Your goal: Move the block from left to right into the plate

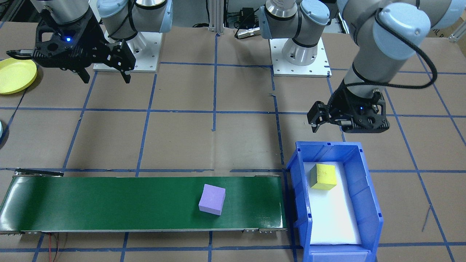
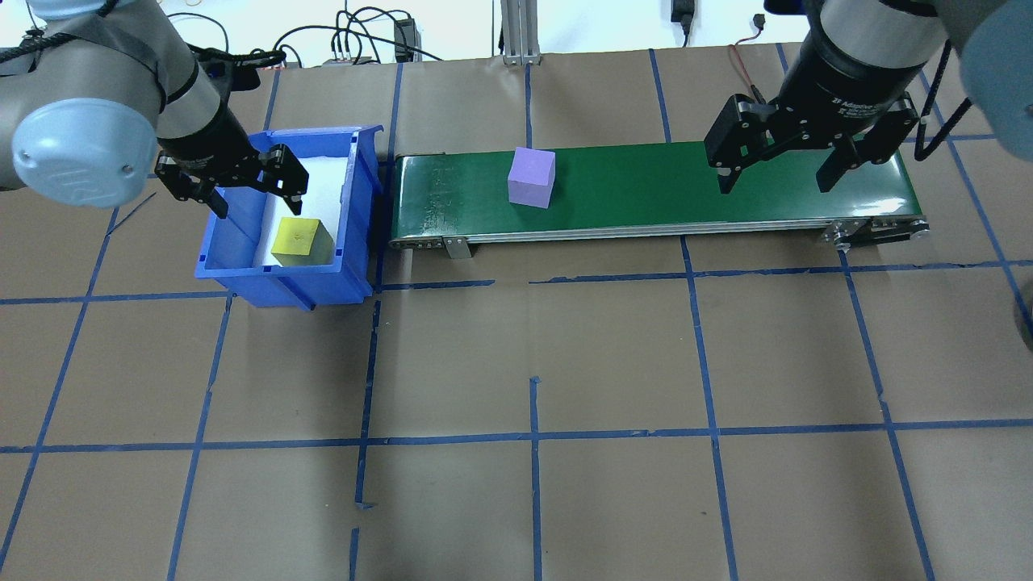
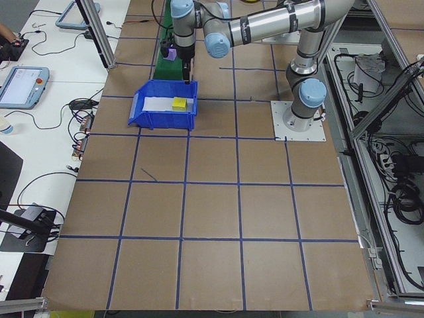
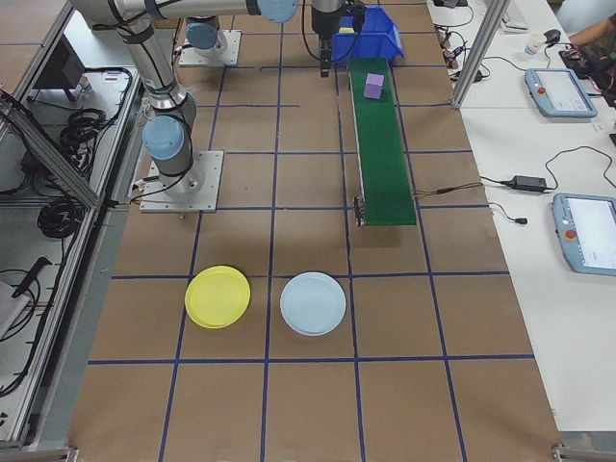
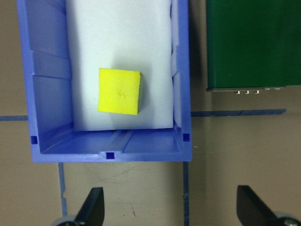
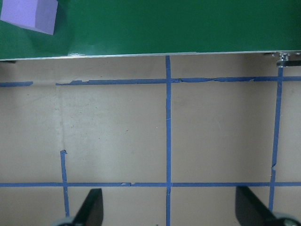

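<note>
The purple block (image 1: pixel 212 199) lies flat on the green conveyor belt (image 1: pixel 109 203), on the half nearer the blue bin (image 1: pixel 364 203) but apart from it. It is a squat foam-like cuboid with a near-square, matte top face and no marked long axis; its edges sit slightly skewed to the belt's run. A second block, yellow (image 1: pixel 323 177) and more cube-shaped, rests inside the bin on a white foam liner (image 1: pixel 331 218), near the bin's closed end wall and slightly rotated — a faint mark shows on its top face.

The left gripper (image 2: pixel 254 194) hangs over the bin's rim, jaws spread, holding nothing. The right gripper (image 2: pixel 773 165) hangs above the brown board beside the belt, jaws likewise spread and empty, well apart from the purple block.

The bin is moulded plastic with ribbed side walls. The belt is smooth, dark green and glossy, in a thin metal frame. The desk (image 2: pixel 516 403) is covered in brown board divided by blue tape lines. A round yellow plate (image 4: pixel 218 295) and a round pale blue plate (image 4: pixel 313 303) lie side by side beyond the belt's end, on the robot's right.
</note>
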